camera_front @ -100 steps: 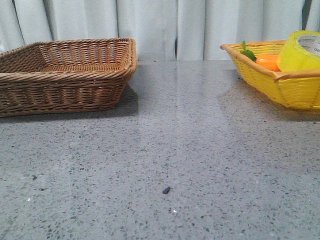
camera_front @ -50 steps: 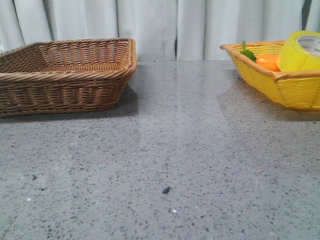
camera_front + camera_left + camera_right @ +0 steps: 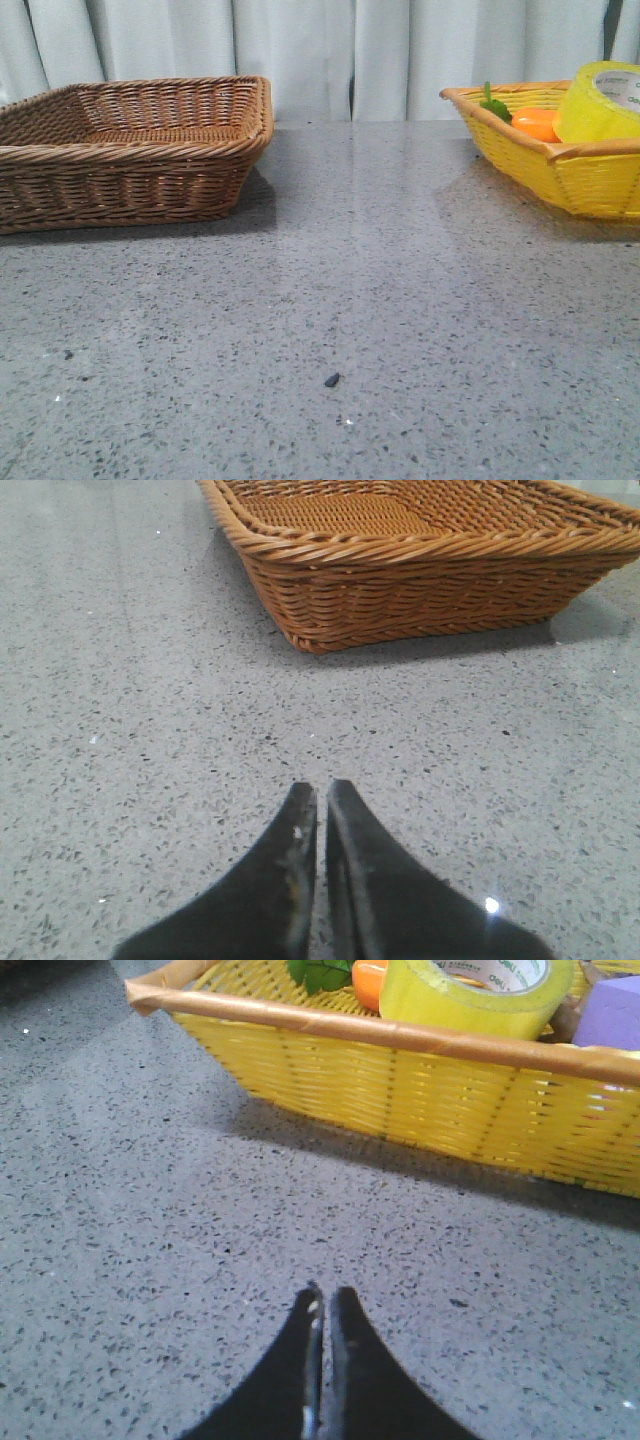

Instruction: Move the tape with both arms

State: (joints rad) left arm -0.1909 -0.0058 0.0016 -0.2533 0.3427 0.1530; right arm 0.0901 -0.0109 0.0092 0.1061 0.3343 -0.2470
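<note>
The tape (image 3: 600, 104), a wide yellow roll with a white core printed in green, lies tilted in the yellow basket (image 3: 580, 180) at the far right. It also shows in the right wrist view (image 3: 470, 995), inside the basket (image 3: 400, 1080). My right gripper (image 3: 324, 1295) is shut and empty, low over the grey table a short way in front of that basket. My left gripper (image 3: 321, 788) is shut and empty, over the table in front of the brown wicker basket (image 3: 420, 590). Neither gripper shows in the front view.
The brown wicker basket (image 3: 130, 150) stands at the far left with nothing showing in it. The yellow basket also holds an orange carrot (image 3: 535, 124) with green leaves (image 3: 320, 974) and a purple block (image 3: 610, 1015). A small dark speck (image 3: 332, 380) lies on the table.
</note>
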